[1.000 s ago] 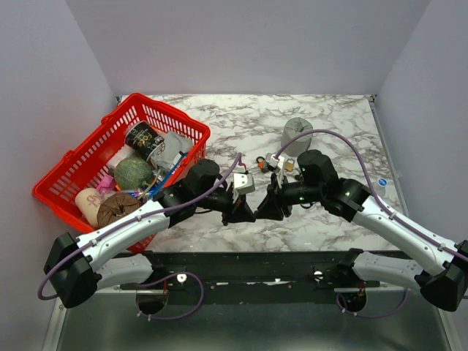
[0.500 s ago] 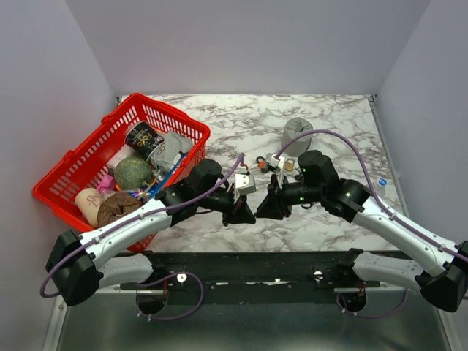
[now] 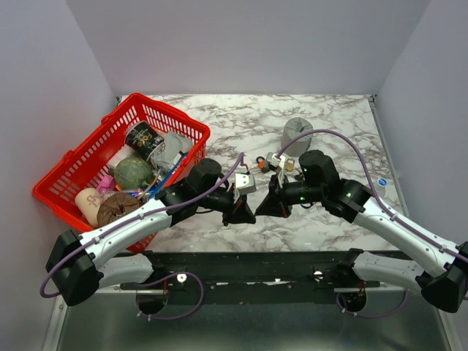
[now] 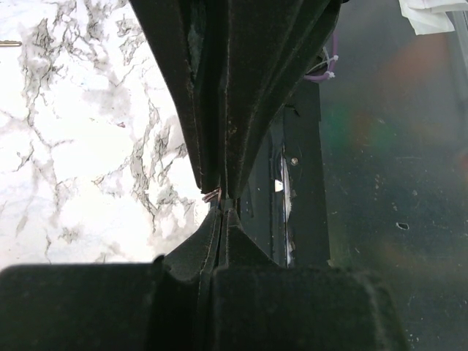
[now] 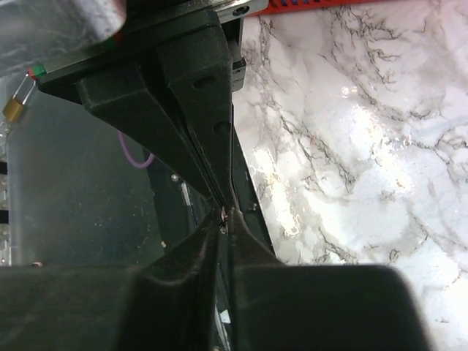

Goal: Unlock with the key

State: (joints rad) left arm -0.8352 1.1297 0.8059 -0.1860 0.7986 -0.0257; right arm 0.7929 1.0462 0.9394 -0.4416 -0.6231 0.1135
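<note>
Looking down at the near edge of the marble table (image 3: pixel 329 117), about midway along it, I see the two arms meeting tip to tip, the left gripper (image 3: pixel 246 213) pointing right and the right gripper (image 3: pixel 265 210) pointing left, with almost no gap between them. The left fingers are pressed together on the key (image 4: pixel 212 195), of which only a small brownish metal sliver shows at the very tips. The right fingers (image 5: pixel 186 256) are drawn in to a thin slit at the same spot, and I cannot tell whether they have hold of anything. Both wrist views show the marble's near edge running right beneath the tips, with the dark base plate (image 3: pixel 292 263) beyond it, so there is little room on that side. Toward the far edge the surface lies open between the red basket (image 3: pixel 77 164), which fills the left edge and is packed with odds and ends, and a grey roll (image 3: pixel 296 134) standing right of the middle. A small cluster of padlocks (image 3: pixel 281 162) lies just beyond the right wrist. Pale walls close in the left, far and right edges.
</note>
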